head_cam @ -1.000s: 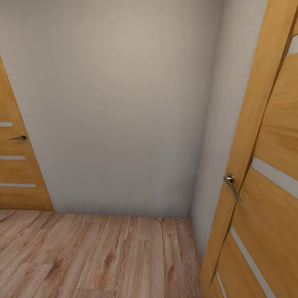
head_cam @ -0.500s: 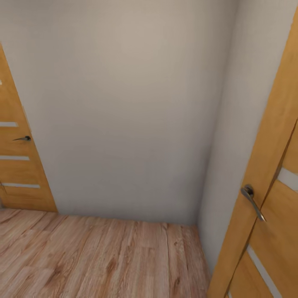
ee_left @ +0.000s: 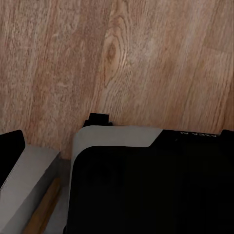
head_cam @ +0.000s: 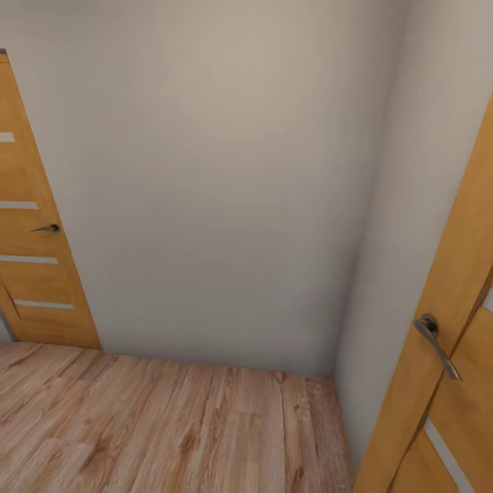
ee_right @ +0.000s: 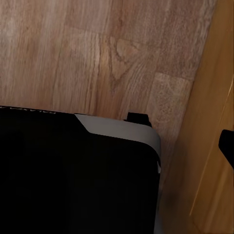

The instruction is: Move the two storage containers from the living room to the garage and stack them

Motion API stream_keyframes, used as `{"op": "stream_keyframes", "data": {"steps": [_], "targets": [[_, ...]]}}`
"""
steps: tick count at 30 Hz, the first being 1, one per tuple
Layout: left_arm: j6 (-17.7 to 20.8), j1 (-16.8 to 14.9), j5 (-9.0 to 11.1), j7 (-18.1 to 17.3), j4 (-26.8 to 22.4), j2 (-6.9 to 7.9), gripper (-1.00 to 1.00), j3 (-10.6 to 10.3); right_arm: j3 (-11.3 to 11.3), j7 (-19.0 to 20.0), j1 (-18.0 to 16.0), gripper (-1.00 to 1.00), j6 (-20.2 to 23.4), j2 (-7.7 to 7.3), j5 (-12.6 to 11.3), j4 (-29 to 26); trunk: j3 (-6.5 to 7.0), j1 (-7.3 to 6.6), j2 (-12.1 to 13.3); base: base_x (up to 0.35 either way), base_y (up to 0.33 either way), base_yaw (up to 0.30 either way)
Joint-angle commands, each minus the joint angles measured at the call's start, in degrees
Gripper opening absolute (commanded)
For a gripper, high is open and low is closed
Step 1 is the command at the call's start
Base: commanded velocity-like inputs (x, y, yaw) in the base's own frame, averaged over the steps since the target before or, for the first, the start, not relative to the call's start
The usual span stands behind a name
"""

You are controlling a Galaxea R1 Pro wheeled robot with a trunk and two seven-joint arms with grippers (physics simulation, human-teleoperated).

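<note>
Transit step: robot faces a bare wall (head_cam: 226, 178) in a corner between two wooden doors (head_cam: 34, 246), on plank floor (head_cam: 171, 424). Fingers' spread cannot be told. Containers lie outside the frames. Next move, likely: turn and find them.

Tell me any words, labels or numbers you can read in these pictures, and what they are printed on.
No text can be read.
Pale lettering on the robot's black base in the left wrist view: too small and blurred.
The same kind of mark on the base's black top in the right wrist view: also unreadable.
The doors, wall and wood floor carry no writing.
</note>
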Motion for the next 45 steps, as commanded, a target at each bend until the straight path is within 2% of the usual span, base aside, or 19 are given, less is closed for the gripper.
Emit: {"op": "stream_keyframes", "data": {"steps": [1, 17, 33, 38, 45], "targets": [[-0.2, 0.0, 0.4, 0.0, 0.1, 0.01, 1.00, 0.2, 0.5, 0.1, 0.0, 1.00, -0.2, 0.05, -0.4, 0.1, -0.07, 0.03, 0.0, 0.295, 0.000, 0.000], [-0.2, 0.0, 0.5, 0.0, 0.1, 0.08, 1.00, 0.2, 0.6, 0.1, 0.0, 1.00, -0.2, 0.05, -0.4, 0.2, -0.07, 0.03, 0.0, 0.308, 0.000, 0.029], [-0.2, 0.0, 0.4, 0.0, 0.1, 0.08, 1.00, 0.2, 0.6, 0.1, 0.0, 1.00, -0.3, 0.05, -0.3, 0.1, -0.07, 0.03, 0.0, 0.029, 0.000, 0.257], [-0.2, 0.0, 0.4, 0.0, 0.1, 0.08, 1.00, 0.2, 0.6, 0.1, 0.0, 1.00, -0.3, 0.05, -0.3, 0.2, -0.07, 0.03, 0.0, 0.029, 0.000, 0.073], [-0.2, 0.0, 0.4, 0.0, 0.1, 0.06, 1.00, 0.2, 0.6, 0.1, 0.0, 1.00, -0.3, 0.05, -0.3, 0.1, -0.07, 0.03, 0.0, 0.248, 0.000, 0.008]]}}
